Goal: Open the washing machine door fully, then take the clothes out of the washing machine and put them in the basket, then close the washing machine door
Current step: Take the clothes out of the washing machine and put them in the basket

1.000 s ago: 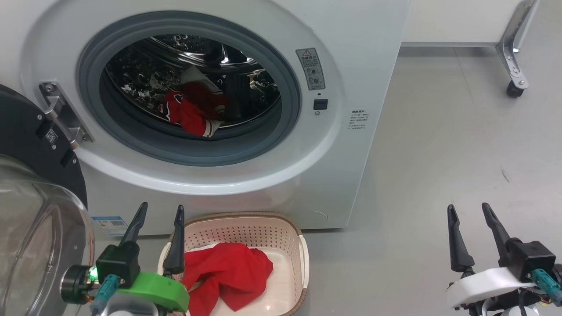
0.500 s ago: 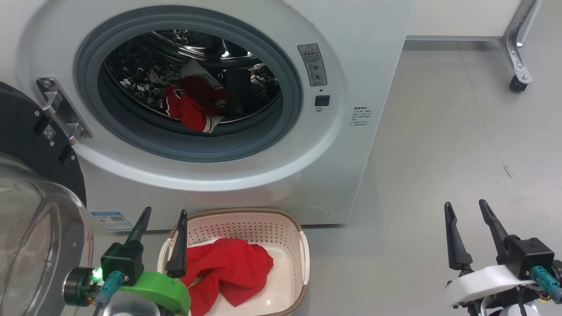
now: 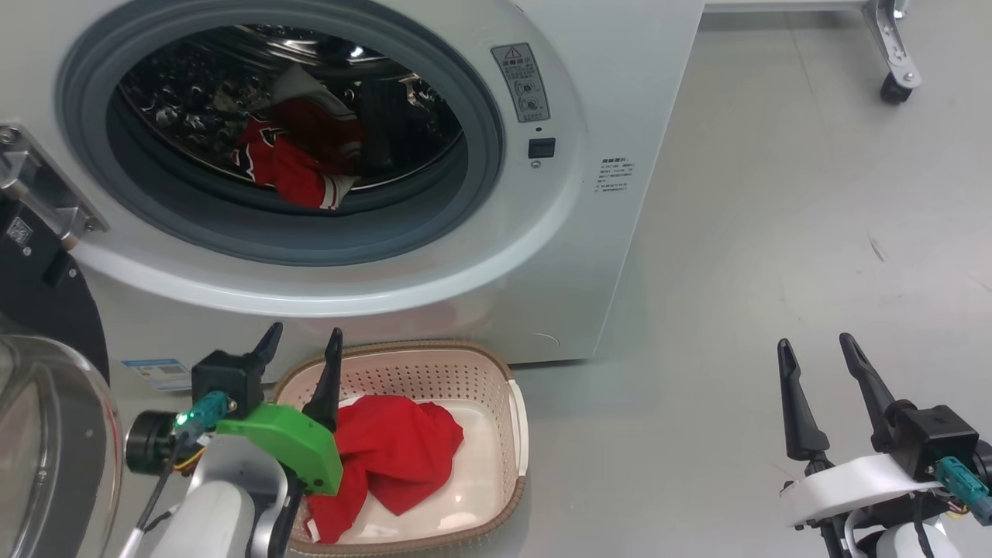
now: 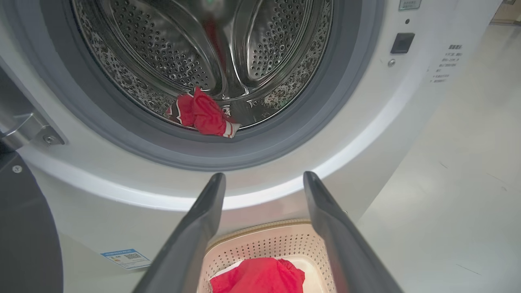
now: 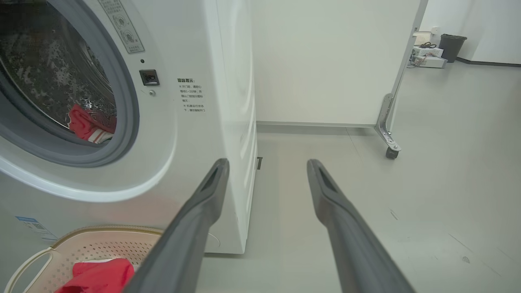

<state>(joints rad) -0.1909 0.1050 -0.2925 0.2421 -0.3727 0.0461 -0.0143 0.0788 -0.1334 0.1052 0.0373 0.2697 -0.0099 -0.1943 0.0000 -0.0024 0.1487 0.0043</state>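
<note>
Left gripper (image 3: 304, 333) is standing with its two dark fingers spread wide apart and is gripping nothing. We are holding it low in front of the washing machine (image 3: 612, 93), below the round opening, with the fingers pointing at the machine's front panel. Right gripper (image 3: 815, 342) is likewise standing wide open and empty. We are holding it off the machine's right front corner, over the grey floor (image 3: 775, 232), well apart from the machine.

The washing machine door (image 3: 46, 310) is hanging swung open at the machine's left side on a metal hinge (image 3: 46, 194), with its clear glass bowl (image 3: 46, 449) bulging outward. A grey gasket (image 3: 480, 178) is ringing the opening.

We are seeing a red jersey (image 3: 291, 167) with striped trim lying low in the perforated steel drum (image 4: 171, 53), inside the machine and just behind the gasket's lower lip.

The basket (image 3: 434, 349) is sitting on the floor directly in front of the machine, below the opening and near the front panel; we cannot tell whether it is touching the panel. A red cloth (image 3: 387, 449) is lying crumpled inside it, toward its left half. In the head view one finger of the left gripper is overlapping the basket's left rear corner, and we cannot tell whether they are in contact.

A blue label (image 3: 155, 373) is sticking to the machine's lower left front.
</note>
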